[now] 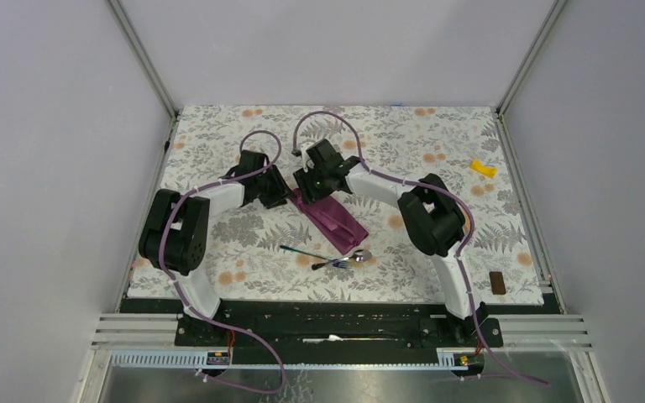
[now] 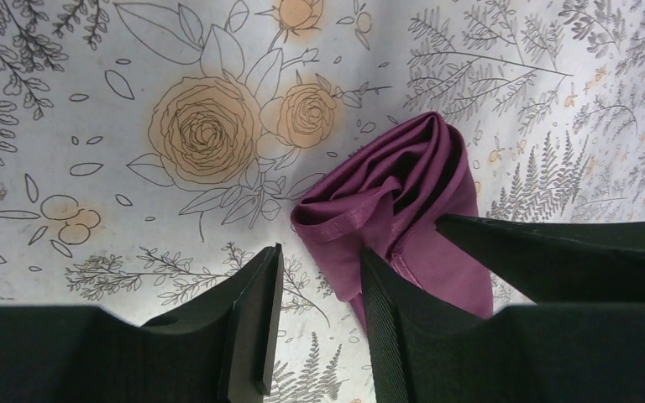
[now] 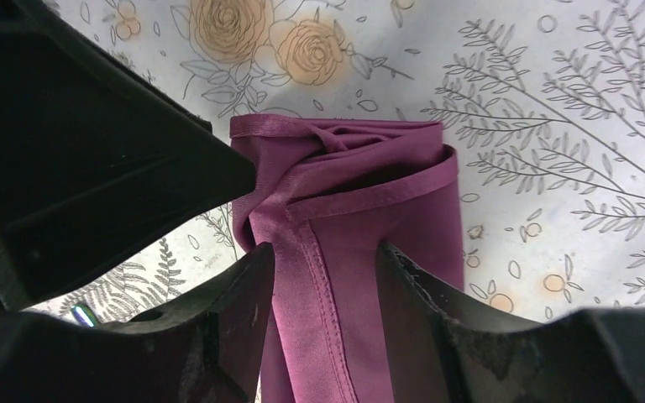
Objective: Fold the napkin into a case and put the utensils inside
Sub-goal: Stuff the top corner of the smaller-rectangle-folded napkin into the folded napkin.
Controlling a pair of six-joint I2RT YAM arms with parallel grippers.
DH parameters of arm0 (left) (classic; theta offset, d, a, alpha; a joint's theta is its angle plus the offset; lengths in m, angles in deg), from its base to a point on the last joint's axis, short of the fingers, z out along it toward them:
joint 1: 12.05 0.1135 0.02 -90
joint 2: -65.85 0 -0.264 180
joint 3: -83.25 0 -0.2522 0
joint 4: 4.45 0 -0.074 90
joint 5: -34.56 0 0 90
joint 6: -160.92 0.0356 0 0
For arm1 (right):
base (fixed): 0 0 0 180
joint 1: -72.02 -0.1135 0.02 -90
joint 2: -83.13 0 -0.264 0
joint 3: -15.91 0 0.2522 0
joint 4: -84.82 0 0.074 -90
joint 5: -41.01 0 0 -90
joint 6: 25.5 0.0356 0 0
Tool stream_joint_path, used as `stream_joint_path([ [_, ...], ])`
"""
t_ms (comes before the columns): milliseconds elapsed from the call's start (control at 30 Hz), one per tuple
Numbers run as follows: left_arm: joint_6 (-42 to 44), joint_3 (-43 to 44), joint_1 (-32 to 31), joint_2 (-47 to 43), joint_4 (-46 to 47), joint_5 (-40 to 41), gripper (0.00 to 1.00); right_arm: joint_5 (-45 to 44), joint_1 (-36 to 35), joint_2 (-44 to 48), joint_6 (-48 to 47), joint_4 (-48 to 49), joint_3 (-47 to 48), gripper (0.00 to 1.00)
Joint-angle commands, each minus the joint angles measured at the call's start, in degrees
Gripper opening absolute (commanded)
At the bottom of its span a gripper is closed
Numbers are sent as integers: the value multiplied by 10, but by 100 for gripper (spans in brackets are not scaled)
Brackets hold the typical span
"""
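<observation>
Pale grey walls box in a table (image 1: 243, 126) spread with a grey-and-orange floral tablecloth (image 1: 420, 143). Near the middle lies the dark purple napkin (image 1: 336, 220), folded into a narrow oblong packet that runs slantwise from 11 o'clock to 5 o'clock.

The left arm (image 1: 186, 227) reaches in from 8 o'clock and the right arm (image 1: 428, 220) from 4 o'clock, and they meet over the packet's 11 o'clock end. The left arm's jaws stand apart. From its wrist camera, tablecloth shows in the gap, and the napkin's folded end sits just beside one finger (image 2: 386, 327), which hides a little of the cloth. Nothing is pinched there.

The right arm's jaws are apart too, straddling the packet. A hemmed strip of cloth fills the gap between them and carries on under one finger (image 3: 424, 323). The cloth is rumpled at this end, its layers gaping open.

Both utensils lie outside the napkin, toward 6 o'clock. The spoon (image 1: 361, 254) has its bowl near the packet's 5 o'clock tip, and the thin bluish-iridescent utensil (image 1: 302, 250) lies at its 9 o'clock side.

A small yellow piece (image 1: 483, 168) rests at 2 o'clock near the edge, well apart from everything. A small brown block (image 1: 496, 282) sits at 4 o'clock by the near corner.
</observation>
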Motion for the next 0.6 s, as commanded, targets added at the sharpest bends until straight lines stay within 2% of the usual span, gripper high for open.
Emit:
stream_joint_path([
  [0, -13, -6, 1, 11, 36, -1, 42, -40, -16, -7, -40, -4, 35, 54],
  [400, -21, -2, -4, 19, 46, -6, 35, -46, -23, -29, -34, -8, 47, 45],
  [567, -21, -1, -6, 16, 47, -7, 34, -38, -24, -34, -35, -15, 53, 48],
])
